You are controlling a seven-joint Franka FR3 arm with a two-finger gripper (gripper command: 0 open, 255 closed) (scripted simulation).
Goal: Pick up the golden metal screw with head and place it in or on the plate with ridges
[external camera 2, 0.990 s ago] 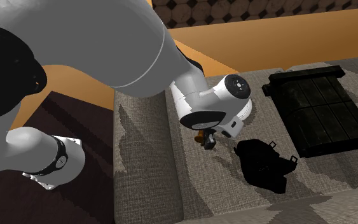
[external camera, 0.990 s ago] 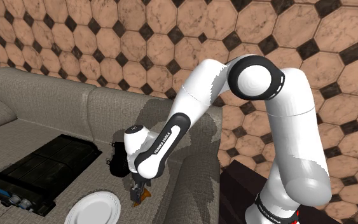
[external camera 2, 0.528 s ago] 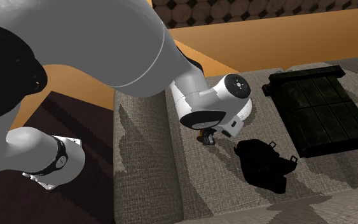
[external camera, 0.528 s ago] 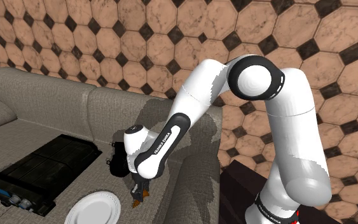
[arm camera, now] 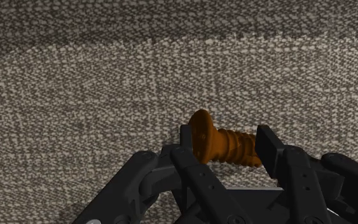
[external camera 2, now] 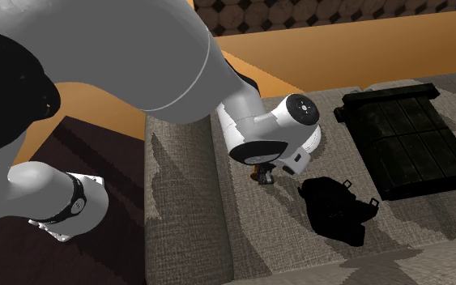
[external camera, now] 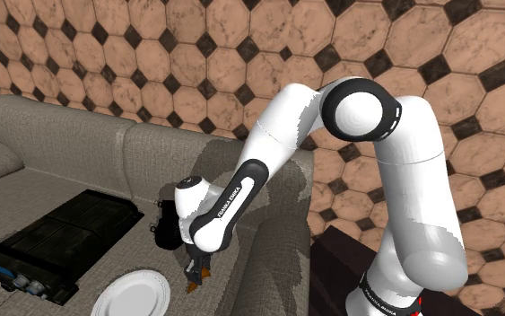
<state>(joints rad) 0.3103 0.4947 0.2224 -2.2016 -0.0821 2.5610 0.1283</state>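
Both fingers of my pincer (arm camera: 229, 145) are pinching the orange-gold screw (arm camera: 222, 145) head to tip, seemingly firmly, on the sofa seat (arm camera: 107, 76). I am judging the grasp step in hand; next I am needing a straight lift, then travel to the white plate (external camera: 134, 294).

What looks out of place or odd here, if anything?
A brown-orange screw lies on the grey sofa cushion, an odd place for hardware, clasped end to end by the gripper. A white plate sits on the cushion too. Nothing looks spilled or broken.
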